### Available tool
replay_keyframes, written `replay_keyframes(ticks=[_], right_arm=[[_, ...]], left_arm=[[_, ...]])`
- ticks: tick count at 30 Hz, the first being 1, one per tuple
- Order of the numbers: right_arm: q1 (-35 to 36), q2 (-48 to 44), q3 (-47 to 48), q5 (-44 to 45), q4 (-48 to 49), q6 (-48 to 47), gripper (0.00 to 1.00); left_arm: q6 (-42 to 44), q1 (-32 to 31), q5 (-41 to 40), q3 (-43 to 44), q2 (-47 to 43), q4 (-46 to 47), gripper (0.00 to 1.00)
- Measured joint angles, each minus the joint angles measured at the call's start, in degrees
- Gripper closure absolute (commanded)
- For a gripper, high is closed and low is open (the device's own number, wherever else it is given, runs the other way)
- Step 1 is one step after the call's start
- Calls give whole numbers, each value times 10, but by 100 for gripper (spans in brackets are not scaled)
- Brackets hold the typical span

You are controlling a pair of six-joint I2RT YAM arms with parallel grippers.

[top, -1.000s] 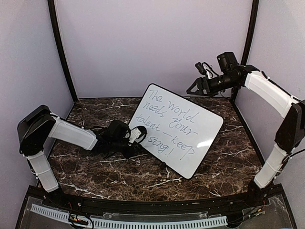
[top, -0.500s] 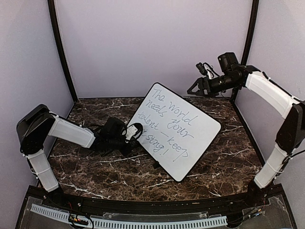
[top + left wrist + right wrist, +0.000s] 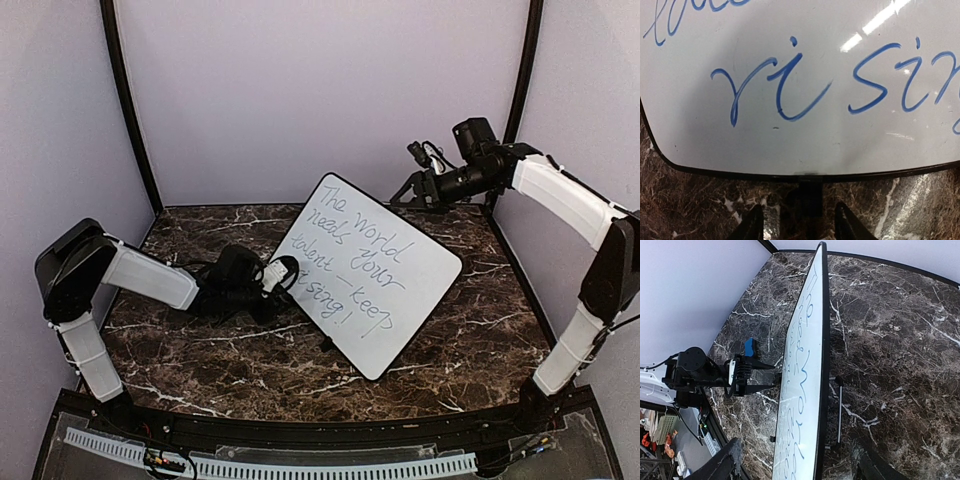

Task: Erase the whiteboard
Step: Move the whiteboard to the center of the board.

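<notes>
Top external view showed us the large white rectangular whiteboard with rounded corners and a thin black edge. It sat near the middle of the dark brown marble-patterned surface, turned diamond-wise with one corner toward 12 o'clock and another toward 6 o'clock. Blue handwriting covered its face and read "The world needs your talent — keep rising!"

We saw the left tool low over the surface at the board's 9 o'clock corner, pointing at the edge. From the left wrist view, its two fingers stood a narrow way apart on either side of a small black bracket under the board's rim. We could not see them pressing on it.

The right tool hung high off the surface at about 1 o'clock from the board. Its fingers were spread wide with nothing between them.

From the right wrist view the board appeared almost edge-on. A thin silver-grey rod lay just beside its back, and a small blue block sat just beside the left tool.
</notes>
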Motion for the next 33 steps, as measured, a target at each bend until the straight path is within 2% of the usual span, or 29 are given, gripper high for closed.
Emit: replay_keyframes(ticks=[4, 6, 7, 8, 10, 15, 22, 26, 29, 33], right_arm=[[3, -2, 0, 3, 0, 1, 24], [3, -5, 0, 7, 0, 2, 23], [3, -7, 0, 10, 0, 2, 23], [3, -10, 0, 14, 0, 2, 22], [3, -14, 0, 18, 0, 2, 22], [3, -32, 2, 54, 0, 2, 22], [9, -86, 7, 82, 17, 2, 22], [42, -118, 19, 83, 36, -5, 22], [65, -125, 30, 87, 45, -8, 22], [74, -121, 31, 96, 47, -9, 22]], left_arm=[[-12, 3, -22, 0, -17, -12, 23], [-22, 4, -30, 0, -37, -23, 16], [-31, 4, -37, 0, -52, -30, 15], [-39, 5, -45, 0, -69, -37, 8], [-56, 5, -62, 4, -101, -57, 2], [-92, 7, -131, 52, -154, -161, 1], [-137, 58, -218, 117, -156, -328, 1], [-138, 76, -248, 132, -152, -407, 1], [-103, 76, -258, 133, -153, -430, 1], [21, 75, -253, 106, -179, -400, 1]])
